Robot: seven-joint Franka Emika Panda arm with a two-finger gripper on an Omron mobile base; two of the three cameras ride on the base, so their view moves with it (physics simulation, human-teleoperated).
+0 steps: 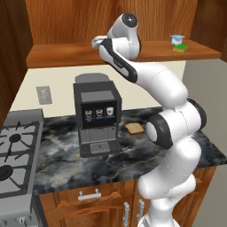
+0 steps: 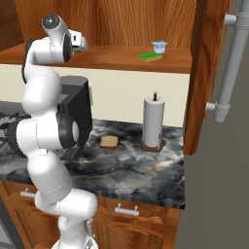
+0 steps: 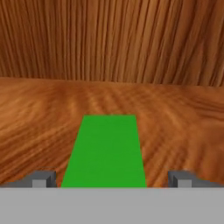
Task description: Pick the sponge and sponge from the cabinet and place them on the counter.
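Note:
One green sponge [image 3: 107,151] lies flat on the cabinet's wooden shelf [image 3: 39,113], directly between my gripper's [image 3: 111,179] open fingertips [image 3: 41,179]. The jaws stand wide on either side of it and are not touching it. My hand [image 2: 79,44] reaches onto the left part of the shelf [image 2: 112,56]. A second green-and-yellow sponge [image 1: 181,48] [image 2: 150,57] rests at the right end of the shelf [image 1: 66,54], beside a small white-and-blue cup [image 1: 177,39]. The dark marbled counter [image 1: 62,153] [image 2: 131,168] runs below.
A black coffee machine [image 1: 96,116] stands on the counter under my arm, with a bread slice [image 1: 134,128] to its right. A paper towel roll [image 2: 153,121] stands near the wall. The stove [image 1: 15,155] is at left. The open cabinet door with its silver handle [image 2: 228,63] juts out at right.

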